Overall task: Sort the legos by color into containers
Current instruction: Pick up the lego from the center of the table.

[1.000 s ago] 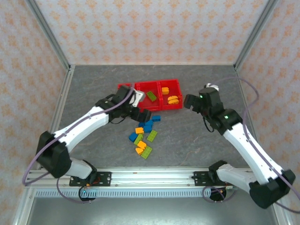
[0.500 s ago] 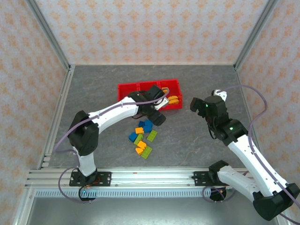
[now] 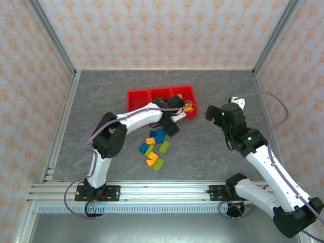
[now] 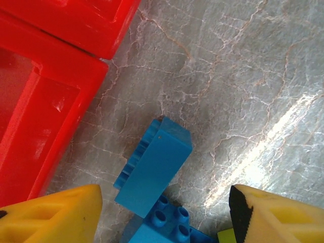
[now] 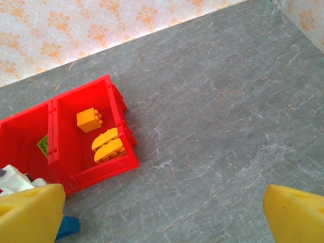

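Now down among the loose legos [image 3: 154, 148], the left gripper [image 4: 167, 202] has swung within the last second from the left end of the containers [image 3: 135, 94] to their near side. Its yellow fingers [image 4: 61, 215] straddle a blue brick [image 4: 152, 167] lying on edge on the grey table [image 4: 243, 76], jaws apart on either side and touching nothing yet. The right gripper [image 5: 162, 215] has drawn back a little to the right and hangs empty over bare table, jaws spread wide. Orange-yellow pieces [image 5: 107, 144] lie in the right-hand bin, with a green one [image 5: 44, 143] in the middle bin. The shift reads as the start of a blue pick, and most of the pile remains unsorted
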Available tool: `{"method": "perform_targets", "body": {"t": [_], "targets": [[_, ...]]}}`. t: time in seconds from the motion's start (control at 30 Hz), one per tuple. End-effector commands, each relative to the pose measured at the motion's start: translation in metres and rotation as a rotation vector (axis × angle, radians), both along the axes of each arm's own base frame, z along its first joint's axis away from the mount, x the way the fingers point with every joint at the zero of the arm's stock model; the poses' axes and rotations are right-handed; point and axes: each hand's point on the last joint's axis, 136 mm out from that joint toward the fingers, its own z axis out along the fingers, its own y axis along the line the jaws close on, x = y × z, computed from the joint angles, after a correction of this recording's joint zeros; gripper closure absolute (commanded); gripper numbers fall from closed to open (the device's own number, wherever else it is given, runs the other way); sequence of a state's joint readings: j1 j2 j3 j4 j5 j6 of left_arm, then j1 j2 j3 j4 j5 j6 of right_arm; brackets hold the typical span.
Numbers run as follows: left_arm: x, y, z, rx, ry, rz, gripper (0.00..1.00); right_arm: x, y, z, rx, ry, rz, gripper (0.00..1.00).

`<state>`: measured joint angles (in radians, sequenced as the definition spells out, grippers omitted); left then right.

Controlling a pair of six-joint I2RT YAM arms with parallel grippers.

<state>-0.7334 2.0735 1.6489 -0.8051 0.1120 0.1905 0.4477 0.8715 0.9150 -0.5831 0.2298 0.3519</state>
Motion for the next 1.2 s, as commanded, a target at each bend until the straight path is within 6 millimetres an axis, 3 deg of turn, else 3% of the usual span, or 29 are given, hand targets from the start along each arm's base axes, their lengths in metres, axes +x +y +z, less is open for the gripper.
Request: {"method": "perform_targets", "body": {"t": [0.0,0.33,0.73,1.0,1.17], "targets": [[0.007,0.002,0.0,0.054,-0.034,-0.018,0.32,-0.001,-0.01,0.0,-0.027,0.005,-0.042,0.0],[0.015,-0.001,-0.017,0.07,-0.045,-0.03,0.35,0.002,-0.008,0.0,-0.032,0.023,-0.042,0.0],[0.01,-0.005,-0.045,0.059,0.002,-0.039,0.44,0.002,-0.004,-0.006,0.007,0.043,-0.043,0.0],[0.009,-0.003,-0.062,0.062,0.018,0.017,0.63,0.004,0.0,-0.006,0.007,0.047,-0.027,0.0],[0.011,-0.005,-0.06,0.036,0.01,0.065,0.76,0.004,0.001,-0.011,0.01,0.054,-0.023,0.0]]}}
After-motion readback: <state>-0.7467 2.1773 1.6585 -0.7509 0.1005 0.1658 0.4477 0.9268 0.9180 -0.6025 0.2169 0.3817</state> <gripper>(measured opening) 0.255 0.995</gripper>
